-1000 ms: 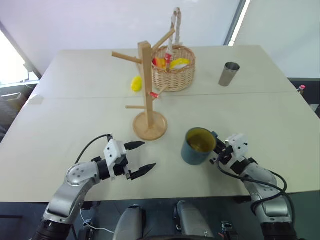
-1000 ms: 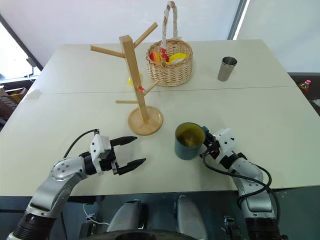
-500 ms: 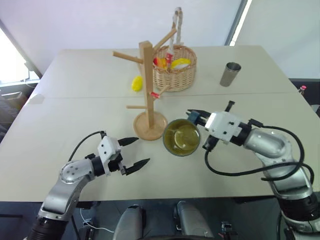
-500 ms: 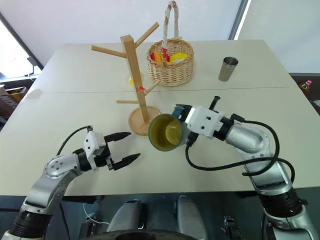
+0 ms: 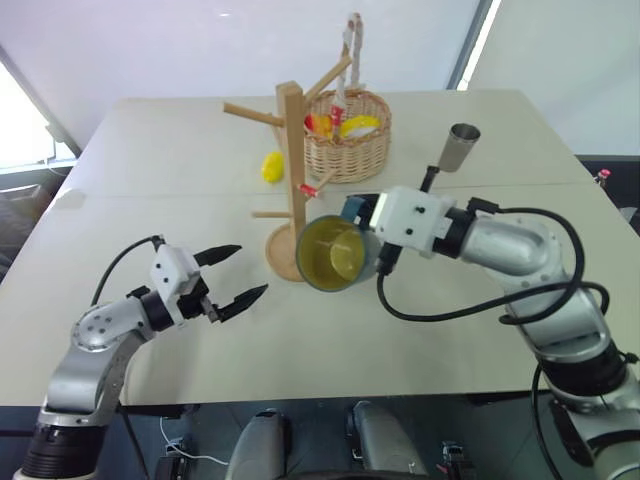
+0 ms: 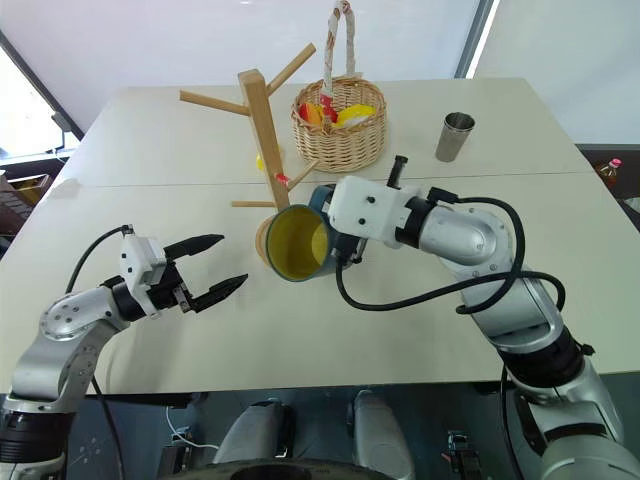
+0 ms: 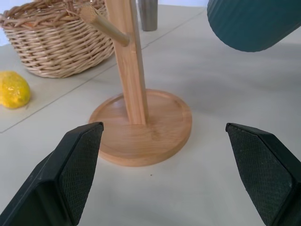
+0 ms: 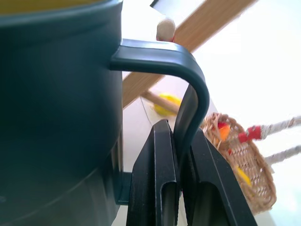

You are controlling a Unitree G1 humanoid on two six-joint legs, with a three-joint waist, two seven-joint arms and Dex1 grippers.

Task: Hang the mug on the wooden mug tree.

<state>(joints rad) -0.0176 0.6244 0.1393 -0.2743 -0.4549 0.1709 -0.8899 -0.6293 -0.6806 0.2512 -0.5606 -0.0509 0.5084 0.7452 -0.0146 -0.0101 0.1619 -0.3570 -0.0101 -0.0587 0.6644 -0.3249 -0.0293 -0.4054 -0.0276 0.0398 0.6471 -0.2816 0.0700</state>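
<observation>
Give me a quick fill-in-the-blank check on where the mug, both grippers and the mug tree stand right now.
1. The right gripper pinches the mug by its ____.
2. The mug's mouth is tipped on its ____.
3. The left gripper has its fingers ____.
4. The mug tree holds ____ mugs.

Missing words: handle; side; open; no

The mug (image 7: 251, 23) has a matt, ribbed teal outside and a glossy yellow-green inside, the wooden mug tree (image 5: 293, 190) is smooth pale wood, the basket (image 5: 350, 135) rough woven wicker, the tumbler (image 5: 459, 147) brushed metal, and the bench (image 5: 150, 230) smooth and matt.
</observation>
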